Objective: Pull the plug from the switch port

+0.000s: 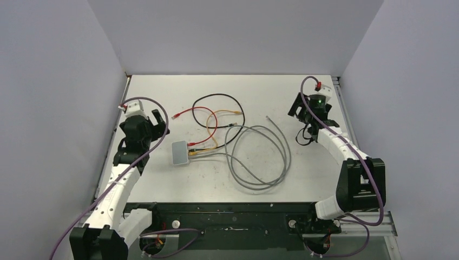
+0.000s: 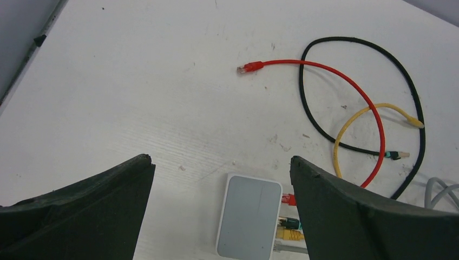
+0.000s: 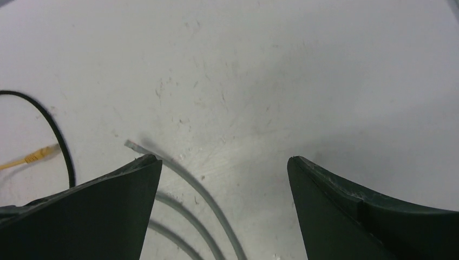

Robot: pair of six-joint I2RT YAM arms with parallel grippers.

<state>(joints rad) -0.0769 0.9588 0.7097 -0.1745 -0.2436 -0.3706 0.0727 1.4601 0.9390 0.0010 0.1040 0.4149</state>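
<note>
Switch: flat on the surface, nearer its left edge, with four plugs packed close together.
Left hand: open, empty, near the switch.
Right hand: open, empty, near the right edge.
Could go wrong: the light switch may slide if it is not held, or the hand may grab the wrong plug.
Writing: none I can read.

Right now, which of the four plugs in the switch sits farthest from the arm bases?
The red plug, at the far end of the switch row; the black plug, yellow plug and grey plug sit successively nearer.
</note>
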